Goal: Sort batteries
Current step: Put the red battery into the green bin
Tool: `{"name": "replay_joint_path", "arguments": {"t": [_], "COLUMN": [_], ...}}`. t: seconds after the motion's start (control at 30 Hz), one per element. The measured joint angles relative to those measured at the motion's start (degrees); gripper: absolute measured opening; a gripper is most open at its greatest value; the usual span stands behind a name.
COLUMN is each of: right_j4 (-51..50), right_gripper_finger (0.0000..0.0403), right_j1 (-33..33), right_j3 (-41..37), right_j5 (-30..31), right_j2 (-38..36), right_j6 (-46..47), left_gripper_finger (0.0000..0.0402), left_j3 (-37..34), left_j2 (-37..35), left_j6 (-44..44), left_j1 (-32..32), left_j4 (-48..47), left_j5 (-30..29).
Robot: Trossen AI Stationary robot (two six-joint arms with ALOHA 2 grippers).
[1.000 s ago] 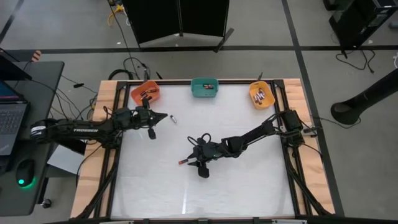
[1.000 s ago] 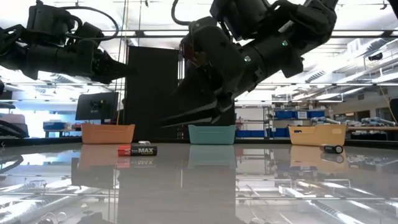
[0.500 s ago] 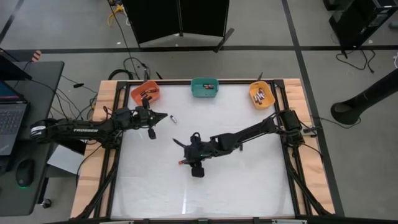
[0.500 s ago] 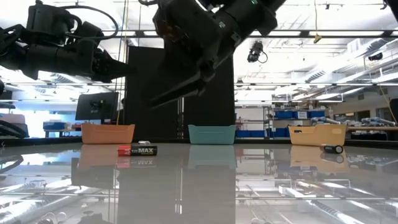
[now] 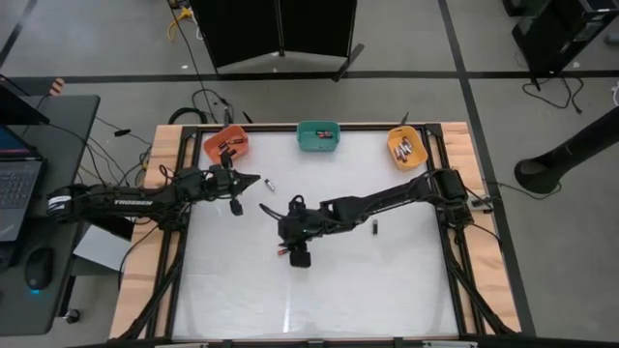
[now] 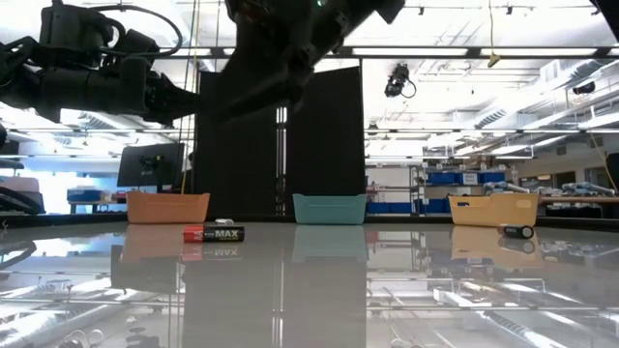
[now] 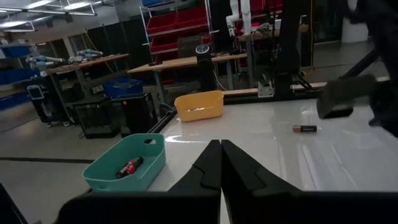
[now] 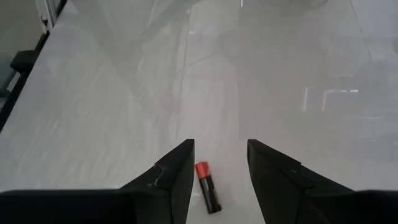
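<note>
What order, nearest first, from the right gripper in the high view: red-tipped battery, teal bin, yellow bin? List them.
1. red-tipped battery, beside the right gripper, mid-table.
2. teal bin, back edge, centre.
3. yellow bin, back right corner.

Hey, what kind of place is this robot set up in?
Probably a robotics lab or workshop: shelving with red bins and workbenches stand behind the table, and a laptop sits on a side desk.

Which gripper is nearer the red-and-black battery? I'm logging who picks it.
Right. The right gripper hangs open well above the red-and-black battery; the left gripper sits shut near the orange bin.
</note>
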Motion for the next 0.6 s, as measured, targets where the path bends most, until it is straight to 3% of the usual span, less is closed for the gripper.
{"name": "replay_joint_path", "arguments": {"t": [0.23,0.6], "right_j4": [-3.2,-3.5], "right_gripper_finger": [0.0158,0.0158], "right_j1": [-0.3,-0.4], "right_j3": [1.6,1.6], "right_j5": [-0.1,-1.5], "right_j2": [0.0,6.4], "right_j6": [-1.6,-3.1], "left_gripper_finger": [0.0008,0.0008], "left_j3": [0.0,0.0], "left_j2": [0.0,0.0], "left_j6": [0.2,1.1], "left_j1": [0.0,0.0], "left_j4": [0.0,-0.2], "left_j5": [0.0,0.0]}}
